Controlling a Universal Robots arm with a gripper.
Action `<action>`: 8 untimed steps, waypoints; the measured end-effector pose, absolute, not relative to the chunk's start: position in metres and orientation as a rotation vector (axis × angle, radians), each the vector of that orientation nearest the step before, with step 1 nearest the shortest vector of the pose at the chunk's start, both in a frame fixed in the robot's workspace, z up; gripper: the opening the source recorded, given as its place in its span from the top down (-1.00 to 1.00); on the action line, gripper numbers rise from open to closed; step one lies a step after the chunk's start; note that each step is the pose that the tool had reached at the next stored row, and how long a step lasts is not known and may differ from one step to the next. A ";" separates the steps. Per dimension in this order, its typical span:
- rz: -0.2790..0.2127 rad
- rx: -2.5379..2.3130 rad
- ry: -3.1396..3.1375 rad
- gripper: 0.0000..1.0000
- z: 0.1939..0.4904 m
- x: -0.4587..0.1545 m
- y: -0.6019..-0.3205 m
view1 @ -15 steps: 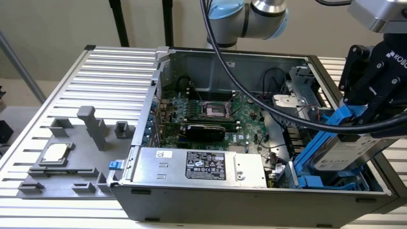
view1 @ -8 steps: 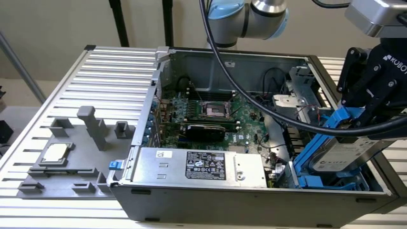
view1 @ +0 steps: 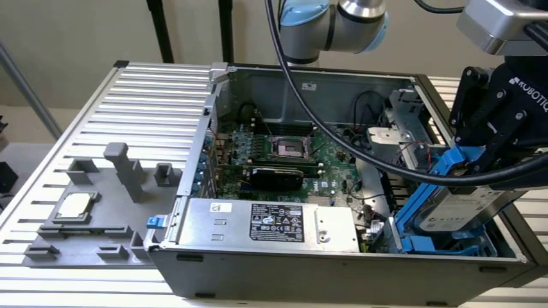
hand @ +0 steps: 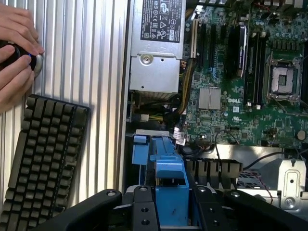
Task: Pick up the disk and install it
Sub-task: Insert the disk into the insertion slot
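Observation:
The disk [view1: 460, 210] is a silver-grey drive with a white label and blue side rails. It hangs tilted over the blue drive bay [view1: 425, 244] at the front corner of the open computer case, on the exterior view's right. Its lower end reaches into the bay. My gripper [view1: 484, 172] is shut on the disk's upper end. In the wrist view the black fingers [hand: 140, 208] press either side of the blue rail of the disk [hand: 169, 177], and my gripper [hand: 171, 212] is right above the bay.
The case [view1: 256, 273] holds a motherboard [view1: 283, 151], a silver power supply [view1: 269, 224] and loose cables [view1: 376, 160] beside the bay. A grey fixture with a small chip [view1: 74, 205] lies on the exterior view's left. A keyboard [hand: 41, 163] and a person's hands [hand: 14, 53] sit beside the case.

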State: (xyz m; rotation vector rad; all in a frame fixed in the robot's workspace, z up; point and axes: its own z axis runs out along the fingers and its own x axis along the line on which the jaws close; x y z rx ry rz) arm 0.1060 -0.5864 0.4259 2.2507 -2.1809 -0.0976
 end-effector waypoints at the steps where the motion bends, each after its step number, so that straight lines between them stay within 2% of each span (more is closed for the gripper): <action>1: -0.097 2.251 -2.181 0.36 0.426 0.106 -0.586; 8: -0.098 2.251 -2.181 0.36 0.422 0.106 -0.586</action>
